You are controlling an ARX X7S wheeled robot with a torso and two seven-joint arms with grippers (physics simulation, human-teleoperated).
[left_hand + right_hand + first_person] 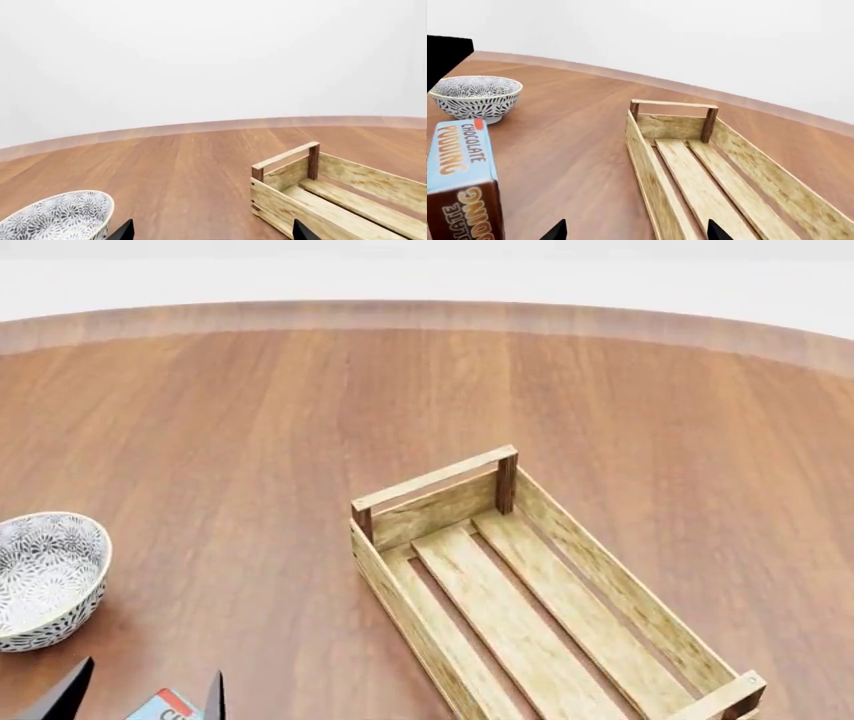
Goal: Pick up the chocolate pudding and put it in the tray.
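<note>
Head view shows the chocolate pudding [166,706] at the near left edge, only its light-blue corner in sight, between the two dark fingertips of the left pincer [140,695]. Those tips stand apart on either side of it; whether they touch the carton I cannot tell from so small a sliver. The tray [534,600] lies empty on the tabletop [267,410], well to the right of the pudding, so nothing is placed yet: the grasp, lift and carry across are all, I judge, left to do. The right pincer [635,231] hangs with its tips apart, near the tray's near end, holding nothing. In the right wrist view the carton lies on its side, long axis level, lettered face turned toward the camera. A patterned bowl [47,575] sits just beyond the pudding.
</note>
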